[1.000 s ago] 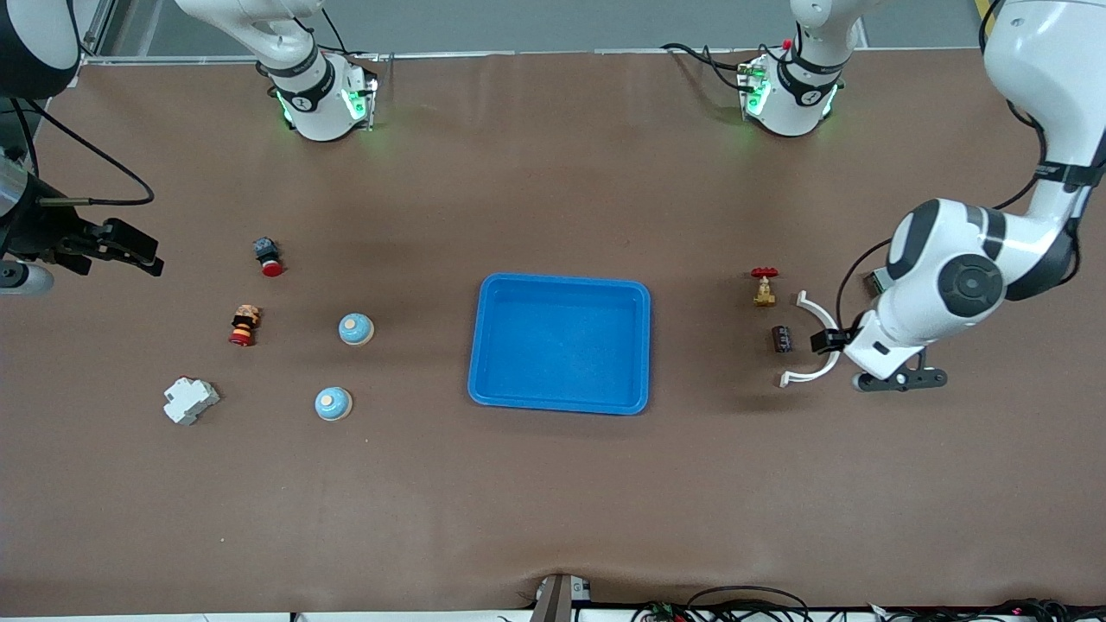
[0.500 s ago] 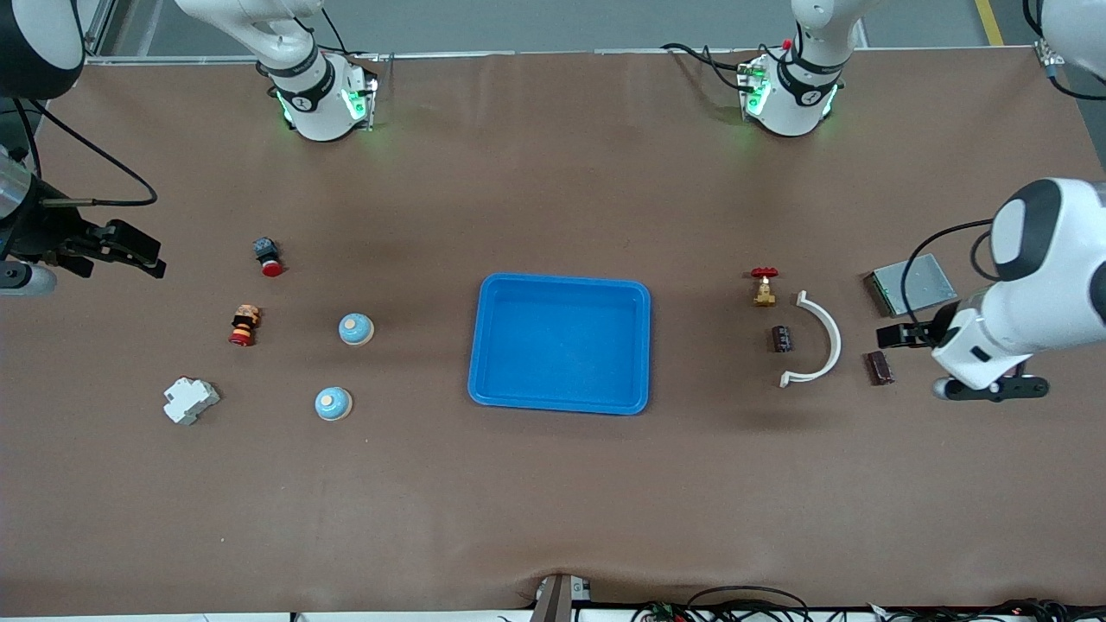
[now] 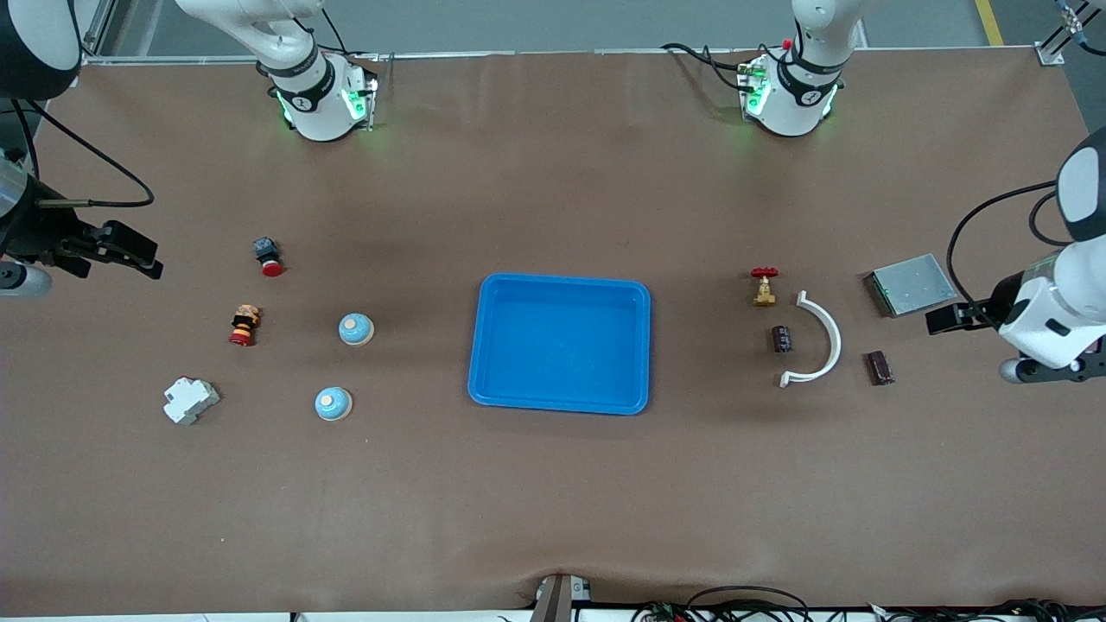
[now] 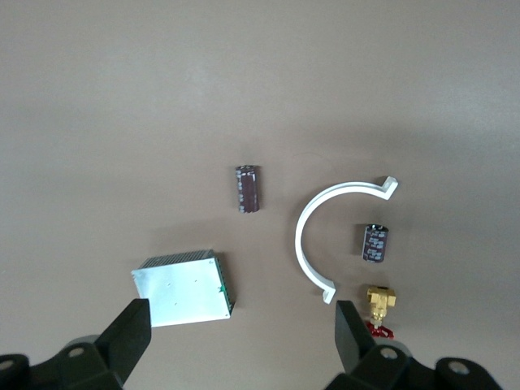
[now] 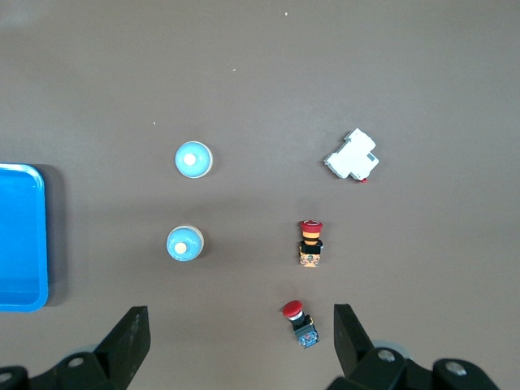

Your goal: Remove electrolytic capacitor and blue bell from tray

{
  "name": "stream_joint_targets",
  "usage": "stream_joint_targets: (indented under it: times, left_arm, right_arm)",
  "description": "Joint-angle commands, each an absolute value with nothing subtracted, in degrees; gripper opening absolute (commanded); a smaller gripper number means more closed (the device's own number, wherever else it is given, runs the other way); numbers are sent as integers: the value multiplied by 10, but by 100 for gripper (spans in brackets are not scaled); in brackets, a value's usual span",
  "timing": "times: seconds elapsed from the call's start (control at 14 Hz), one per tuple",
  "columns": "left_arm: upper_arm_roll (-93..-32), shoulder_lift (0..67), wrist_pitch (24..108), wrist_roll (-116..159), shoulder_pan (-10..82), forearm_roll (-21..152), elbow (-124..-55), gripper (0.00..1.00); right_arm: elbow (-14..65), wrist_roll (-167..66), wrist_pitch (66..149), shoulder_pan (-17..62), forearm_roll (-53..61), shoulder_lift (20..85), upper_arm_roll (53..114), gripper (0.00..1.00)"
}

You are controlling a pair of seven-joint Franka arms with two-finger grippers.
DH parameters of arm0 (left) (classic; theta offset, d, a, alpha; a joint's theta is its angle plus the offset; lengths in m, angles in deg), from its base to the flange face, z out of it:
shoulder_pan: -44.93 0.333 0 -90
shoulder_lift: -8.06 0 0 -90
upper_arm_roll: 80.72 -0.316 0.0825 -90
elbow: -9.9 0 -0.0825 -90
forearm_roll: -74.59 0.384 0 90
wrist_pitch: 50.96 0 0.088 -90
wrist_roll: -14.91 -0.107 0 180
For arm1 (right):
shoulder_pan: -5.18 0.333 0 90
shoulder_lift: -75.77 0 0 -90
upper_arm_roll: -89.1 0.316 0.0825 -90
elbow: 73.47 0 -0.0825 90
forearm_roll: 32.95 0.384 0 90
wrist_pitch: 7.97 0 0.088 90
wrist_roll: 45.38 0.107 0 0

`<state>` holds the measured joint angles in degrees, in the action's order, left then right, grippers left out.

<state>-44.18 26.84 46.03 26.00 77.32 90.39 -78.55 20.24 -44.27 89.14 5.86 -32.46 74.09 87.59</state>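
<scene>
Brown worktop (image 3: 553, 501): we see the tray (image 3: 560, 343) at centre, holding nothing. Capacitor (image 3: 783, 339) lies toward the left arm's end, two blue bells (image 3: 356, 328) toward the right arm's. Left gripper (image 4: 240, 341) and right gripper (image 5: 240, 341) hang with fingers spread, gripping nothing.

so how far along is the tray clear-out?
Looks done: blue tray empty; capacitor lies on the table toward the left arm's end, two blue bells toward the right arm's. Left gripper and right gripper open, holding nothing. Nothing left.

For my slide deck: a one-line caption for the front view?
Empty blue tray mid-table; two blue bells and capacitors lie outside; both grippers open at the table ends.
</scene>
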Motion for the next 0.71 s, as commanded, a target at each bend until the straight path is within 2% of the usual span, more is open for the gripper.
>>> stream_joint_targets:
  times: [0.0, 0.43, 0.57, 0.64]
  left_arm:
    - [-434, 260, 422, 249, 782, 880, -750, 100]
    - [-434, 257, 421, 252, 766, 866, -730, 100]
    - [-448, 251, 420, 253, 739, 865, -725, 100]
    - [-479, 247, 418, 252, 715, 865, -725, 100]
  right_arm:
    - [219, -435, 898, 45, -320, 759, 890, 100]
    - [219, -434, 898, 47, -320, 757, 890, 100]
    - [217, -435, 898, 47, -321, 757, 890, 100]
    - [215, -436, 897, 46, -321, 757, 889, 100]
